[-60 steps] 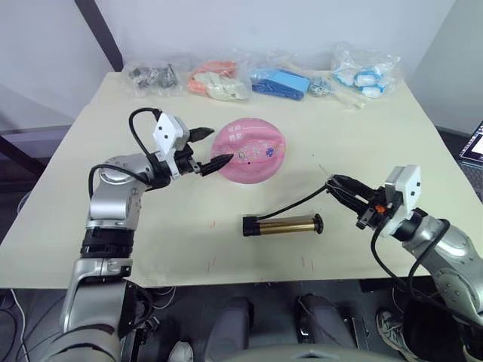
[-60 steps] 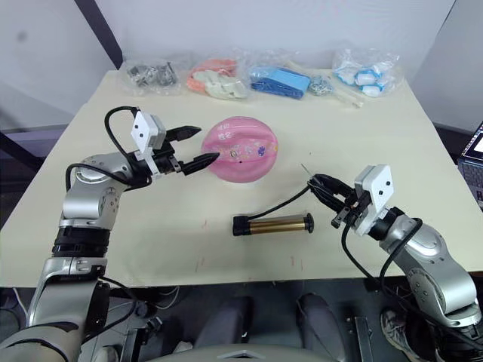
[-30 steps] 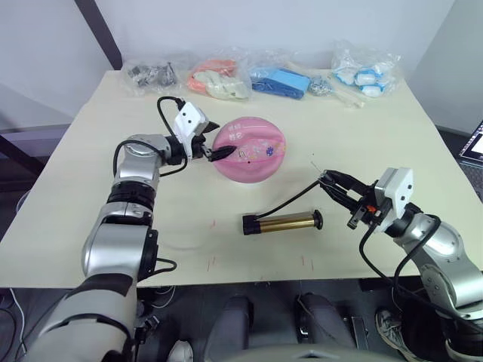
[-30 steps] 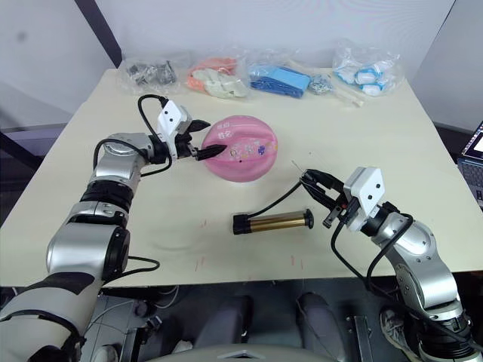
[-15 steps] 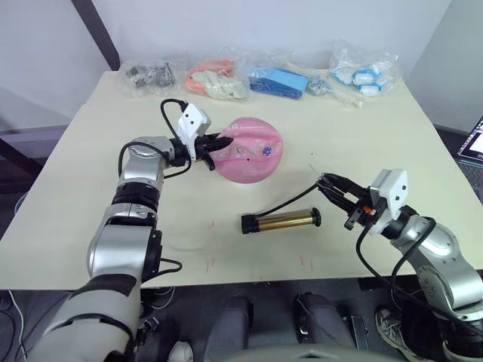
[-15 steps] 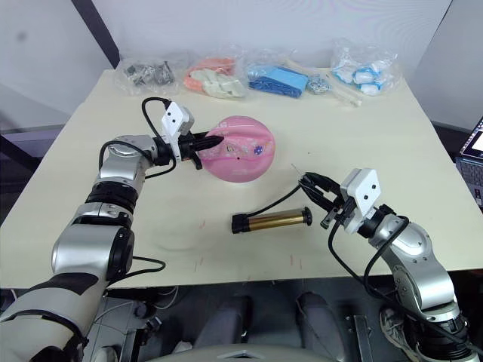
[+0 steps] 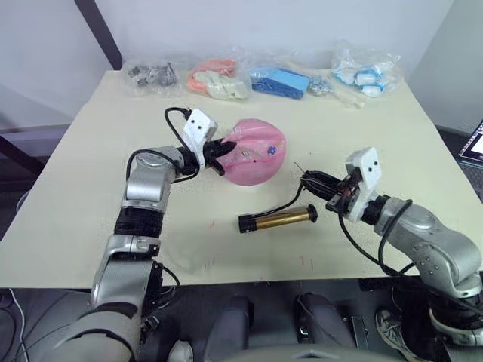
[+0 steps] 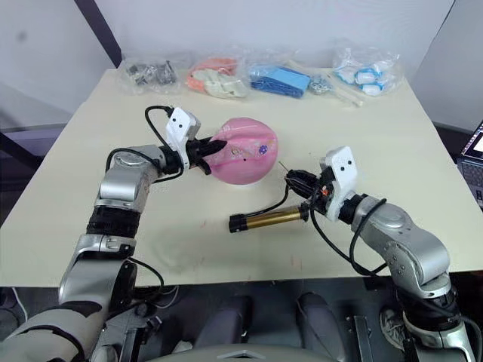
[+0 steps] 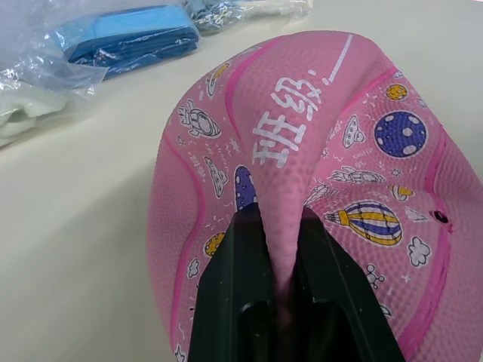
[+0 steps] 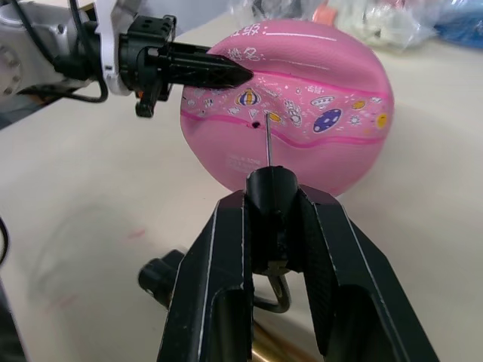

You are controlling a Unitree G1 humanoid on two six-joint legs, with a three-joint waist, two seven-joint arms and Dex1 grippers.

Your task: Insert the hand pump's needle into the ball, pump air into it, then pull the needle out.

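Ball (image 7: 254, 151) first: it sits near the middle of the pale worktop (image 7: 90, 173), soft and under-inflated, its pebbled pink rubber printed with cartoon rockets and balloons. Over the last two seconds your left gripper (image 9: 281, 249) went from hanging open beside the ball to closing on it, and its jaws now pinch a raised fold of the slack skin between them, so the ball is braced for the insertion. Your right gripper (image 10: 273, 200) has swung in from the near right edge of the worktop toward the ball; its jaws are clamped on the small black fitting of the needle (image 10: 267, 140), and the thin metal pin points at the ball, near it but not yet touching. In the right wrist view the small dark valve hole (image 10: 256, 123) lies just beside the pin's tip, so you are lined up closely and, by my judgement, only the final push remains before pumping. The hand pump (image 7: 276, 219), a smooth bronze cylinder with black ends, lies flat on the worktop between the ball and the near edge, its black hose (image 7: 290, 199) curving up to your right gripper. Clear bags of oddments (image 7: 219, 79) line the far edge.
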